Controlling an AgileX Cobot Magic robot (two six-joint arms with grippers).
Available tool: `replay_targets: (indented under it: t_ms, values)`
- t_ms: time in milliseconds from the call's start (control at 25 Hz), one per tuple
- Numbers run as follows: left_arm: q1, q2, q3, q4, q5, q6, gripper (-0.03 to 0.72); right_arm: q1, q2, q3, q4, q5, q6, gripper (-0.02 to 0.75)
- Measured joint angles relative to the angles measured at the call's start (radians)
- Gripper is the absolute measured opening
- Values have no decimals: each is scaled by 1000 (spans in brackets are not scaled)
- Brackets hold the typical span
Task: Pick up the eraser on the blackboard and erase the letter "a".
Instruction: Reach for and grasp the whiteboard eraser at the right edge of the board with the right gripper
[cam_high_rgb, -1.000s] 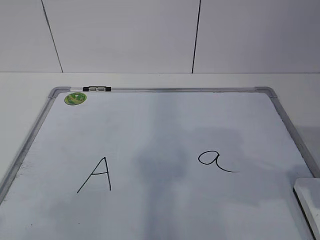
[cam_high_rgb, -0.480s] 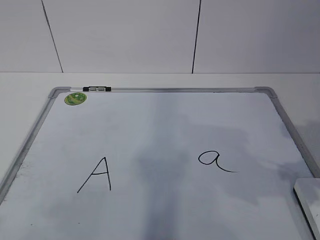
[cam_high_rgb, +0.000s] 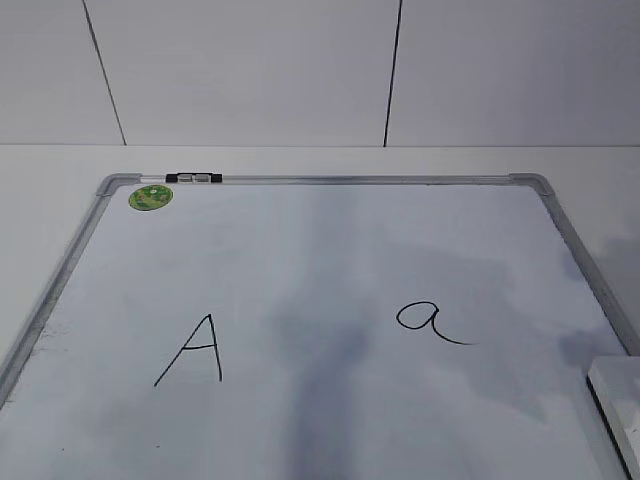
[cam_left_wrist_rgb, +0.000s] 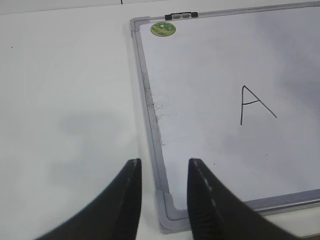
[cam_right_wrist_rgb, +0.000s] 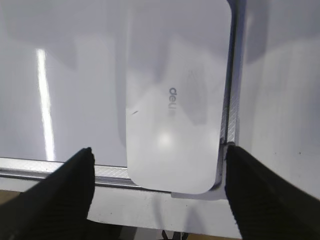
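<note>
The right gripper (cam_right_wrist_rgb: 159, 192) stood released, its two black fingers (cam_right_wrist_rgb: 60, 195) spread wide to either side of the eraser (cam_right_wrist_rgb: 175, 95) without touching it. I noted the eraser as a smooth, glossy white block with rounded corners and small grey print on top, lying in a corner of the blackboard (cam_right_wrist_rgb: 65, 75) against the ribbed silver frame. The left gripper (cam_left_wrist_rgb: 164, 200) was also released, its tapered matte-black fingers (cam_left_wrist_rgb: 127, 200) parted with nothing between them, above the board's grey corner piece (cam_left_wrist_rgb: 167, 212).

Only the exterior view showed the letter "a" (cam_high_rgb: 430, 322), a thin black loop with a tail, well apart from the eraser (cam_high_rgb: 618, 405) at the frame's right edge. The capital "A" (cam_left_wrist_rgb: 255, 104) and the round green sticker (cam_left_wrist_rgb: 163, 29) appeared in the left wrist view as well.
</note>
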Motion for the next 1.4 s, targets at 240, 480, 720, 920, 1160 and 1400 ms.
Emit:
replay_targets:
  t_ms: [240, 480, 720, 920, 1160, 1400]
  values:
    - [0, 0, 0, 0, 0, 0, 235, 0, 63, 0, -3, -42, -15, 640]
    - [0, 0, 0, 0, 0, 0, 235, 20, 100, -11, -22, -64, -17, 636]
    - [0, 0, 0, 0, 0, 0, 235, 52, 113, -33, -73, -68, 50, 636]
    - [0, 0, 0, 0, 0, 0, 235, 53, 113, -35, -69, -64, 61, 636]
    - [0, 0, 0, 0, 0, 0, 235, 53, 113, -37, -66, -60, 61, 637]
    - [0, 0, 0, 0, 0, 0, 235, 53, 113, -37, -64, -56, 61, 677]
